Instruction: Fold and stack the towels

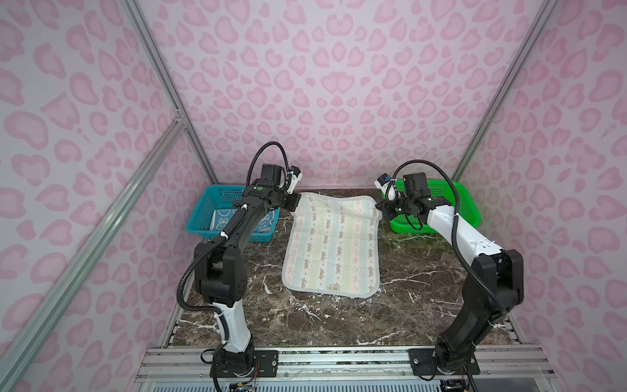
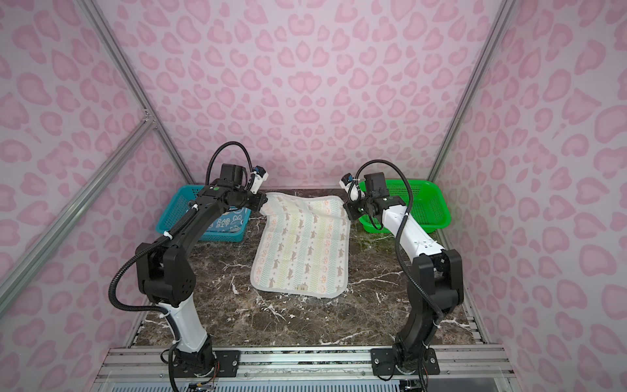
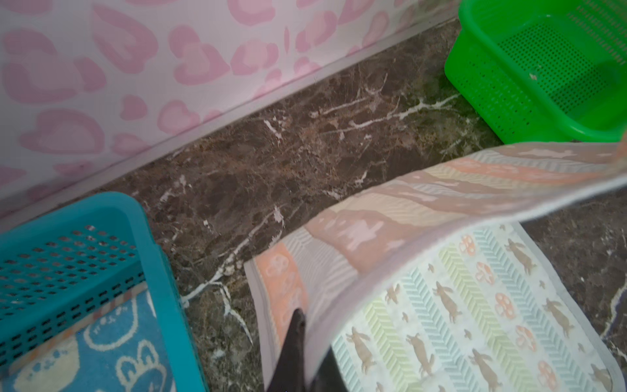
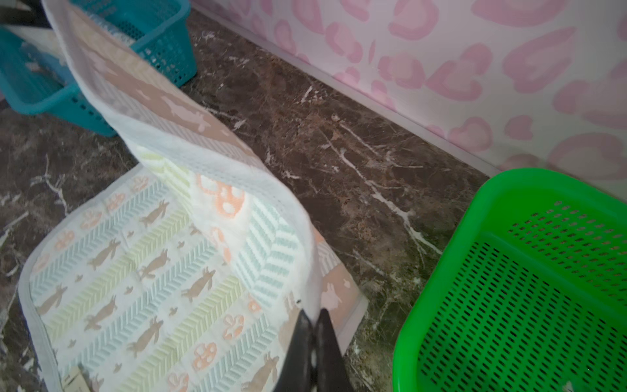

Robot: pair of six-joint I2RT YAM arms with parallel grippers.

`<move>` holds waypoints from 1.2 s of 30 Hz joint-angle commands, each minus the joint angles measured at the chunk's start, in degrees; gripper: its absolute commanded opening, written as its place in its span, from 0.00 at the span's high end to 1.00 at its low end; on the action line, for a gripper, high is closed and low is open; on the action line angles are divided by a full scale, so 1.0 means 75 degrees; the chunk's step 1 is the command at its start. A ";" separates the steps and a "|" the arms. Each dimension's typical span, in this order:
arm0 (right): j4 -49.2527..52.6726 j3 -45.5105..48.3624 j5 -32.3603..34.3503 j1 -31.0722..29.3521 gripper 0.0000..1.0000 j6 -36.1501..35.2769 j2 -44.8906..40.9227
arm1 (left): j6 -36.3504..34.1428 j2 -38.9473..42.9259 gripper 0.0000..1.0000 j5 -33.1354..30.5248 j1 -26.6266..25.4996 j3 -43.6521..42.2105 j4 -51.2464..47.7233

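The chevron towel [image 1: 330, 244] lies on the marble table [image 1: 339, 325] between the two arms, with its near edge flat and its far edge raised off the surface. The far-left corner is pinched in the closed left gripper [image 1: 294, 208] and the far-right corner in the closed right gripper [image 1: 380, 209]. In the right wrist view the hem is seen clamped between the dark fingers [image 4: 302, 329]. A blue towel [image 2: 226, 222] lies in the blue basket [image 1: 203, 220] at the far left, and nothing is seen in the green basket [image 1: 470, 207] at the far right. The step in hand is judged to be the first fold, far edge onto near edge. Both corners should be carried toward the near edge at equal height and equal pace, so that the raised hem is kept parallel to the near hem. The slight sag between the grippers should be taken up by a small outward spread. The held corners should be lowered onto the near corners, and the grip should be released only once the layers are aligned. Otherwise a skewed fold is likely.
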State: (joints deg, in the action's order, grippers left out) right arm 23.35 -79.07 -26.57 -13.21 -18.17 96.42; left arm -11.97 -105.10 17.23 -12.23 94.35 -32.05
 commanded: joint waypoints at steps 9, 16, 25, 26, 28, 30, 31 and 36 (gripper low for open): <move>-0.0237 0.2759 0.0885 -0.0938 1.00 -0.1202 -0.1646 | 0.0049 0.2435 0.97 -0.0682 -0.0489 -0.2999 0.0314; -0.0588 0.4070 0.1090 -0.1534 1.00 -0.1531 -0.2432 | 0.0049 0.2874 0.97 -0.1352 -0.1076 -0.4229 -0.0090; -0.0770 0.4907 0.1418 -0.2111 1.00 -0.1594 -0.2866 | 0.0106 0.2984 0.97 -0.2122 -0.1574 -0.4878 -0.0532; -0.0759 0.4940 0.1428 -0.2169 1.00 -0.1601 -0.2859 | 0.0121 0.2989 0.97 -0.2182 -0.1605 -0.4907 -0.0568; -0.0720 0.5009 0.1465 -0.2287 1.00 -0.1636 -0.2811 | 0.0190 0.2978 0.96 -0.2282 -0.1651 -0.4926 -0.0607; -0.0631 0.5058 0.1487 -0.2440 1.00 -0.1722 -0.2749 | 0.0240 0.2947 0.94 -0.2405 -0.1724 -0.5011 -0.0657; -0.0566 0.5058 0.1491 -0.2495 1.00 -0.1777 -0.2732 | 0.0247 0.2924 0.92 -0.2498 -0.1769 -0.5073 -0.0658; -0.0061 0.5151 0.1274 -0.2697 0.94 -0.2106 -0.2730 | 0.0428 0.2737 0.82 -0.2931 -0.2066 -0.5287 -0.0799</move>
State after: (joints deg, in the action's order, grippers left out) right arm 19.59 -40.97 -16.27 -33.04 -31.99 75.85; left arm -9.98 -83.85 -1.89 -26.98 55.35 -36.60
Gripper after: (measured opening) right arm 0.051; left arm 0.164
